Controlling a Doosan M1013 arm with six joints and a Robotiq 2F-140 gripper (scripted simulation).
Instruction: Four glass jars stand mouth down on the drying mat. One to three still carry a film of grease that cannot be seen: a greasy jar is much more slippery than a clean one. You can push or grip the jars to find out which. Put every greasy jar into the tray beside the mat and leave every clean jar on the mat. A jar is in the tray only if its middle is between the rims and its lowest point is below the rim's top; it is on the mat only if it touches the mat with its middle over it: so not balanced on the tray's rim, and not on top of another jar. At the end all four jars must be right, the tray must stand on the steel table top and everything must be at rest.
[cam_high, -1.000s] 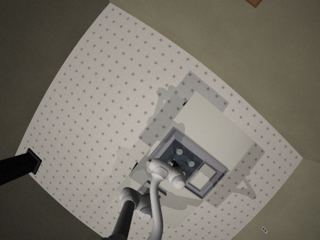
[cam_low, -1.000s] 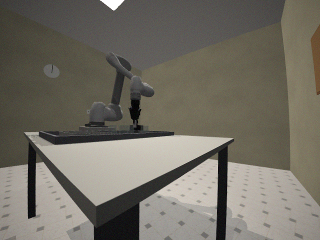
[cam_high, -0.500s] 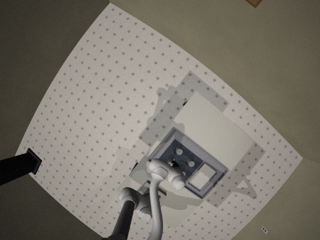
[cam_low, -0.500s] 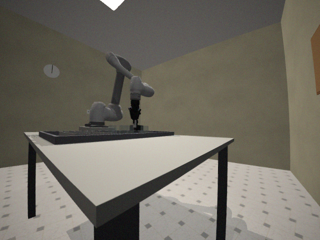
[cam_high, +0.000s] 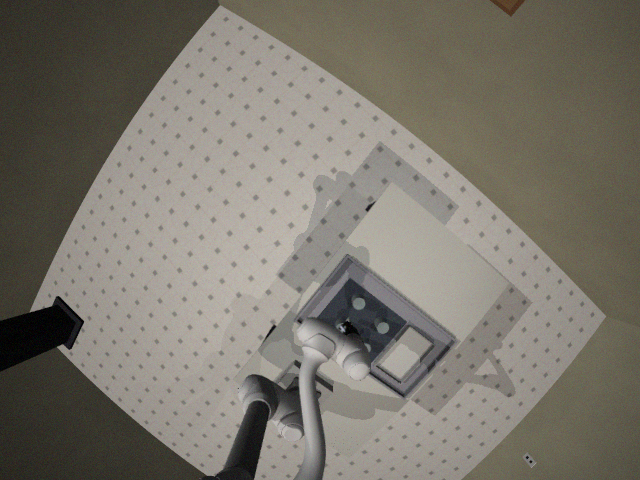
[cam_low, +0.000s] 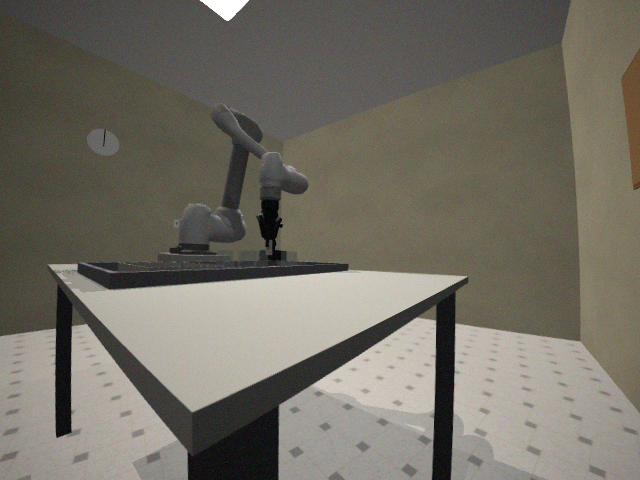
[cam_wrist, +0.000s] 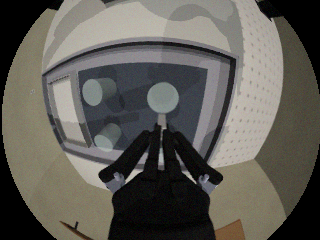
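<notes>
The dark drying mat (cam_high: 352, 287) (cam_wrist: 192, 112) bears the pale green jars. One jar (cam_wrist: 163, 97) stands just ahead of the fingertips; whether they touch cannot be told. Two jars stand on the tray side: one jar (cam_wrist: 99, 92) (cam_high: 367, 347) and another jar (cam_wrist: 107, 138) (cam_high: 382, 327). The fourth jar (cam_high: 358, 303) is mostly hidden behind the fingers in the wrist view. My gripper (cam_wrist: 161, 118) (cam_low: 269, 248) is shut and empty, pointing down low between the first and fourth jars. The tray (cam_high: 419, 361) (cam_wrist: 78, 111) beside the mat holds no jar.
A raised grey rim (cam_high: 408, 297) (cam_wrist: 220, 100) runs around the mat and tray. The pale table top (cam_high: 429, 258) (cam_low: 268, 320) extends beyond it. The arm (cam_high: 336, 346) (cam_low: 271, 173) covers part of the mat in the top view.
</notes>
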